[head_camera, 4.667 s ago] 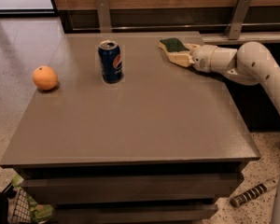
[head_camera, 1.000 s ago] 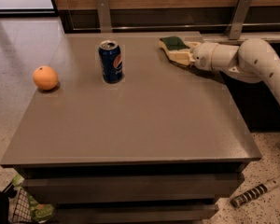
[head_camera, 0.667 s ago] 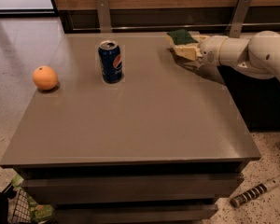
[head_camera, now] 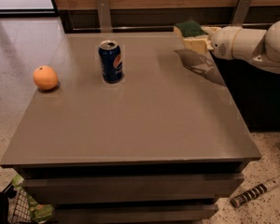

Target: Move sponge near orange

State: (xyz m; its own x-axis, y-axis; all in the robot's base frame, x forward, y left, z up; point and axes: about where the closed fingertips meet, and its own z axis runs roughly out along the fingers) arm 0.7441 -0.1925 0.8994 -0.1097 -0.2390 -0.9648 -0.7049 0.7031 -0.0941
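Note:
The sponge (head_camera: 190, 31), pale yellow with a dark green top, is held in my gripper (head_camera: 199, 37) and lifted above the far right part of the table (head_camera: 144, 111); its shadow falls on the tabletop below. The gripper comes in from the right on a white arm (head_camera: 252, 43) and is shut on the sponge. The orange (head_camera: 45, 77) sits on the table near its left edge, far from the sponge.
A blue Pepsi can (head_camera: 111, 61) stands upright between the orange and the sponge, toward the back. A wooden wall with metal brackets (head_camera: 102, 8) runs behind the table. A tool (head_camera: 254, 192) lies on the floor at right; a basket (head_camera: 14, 209) sits at lower left.
The gripper has lifted the sponge off the tabletop and raised it above the far right area. The orange and can have not moved.

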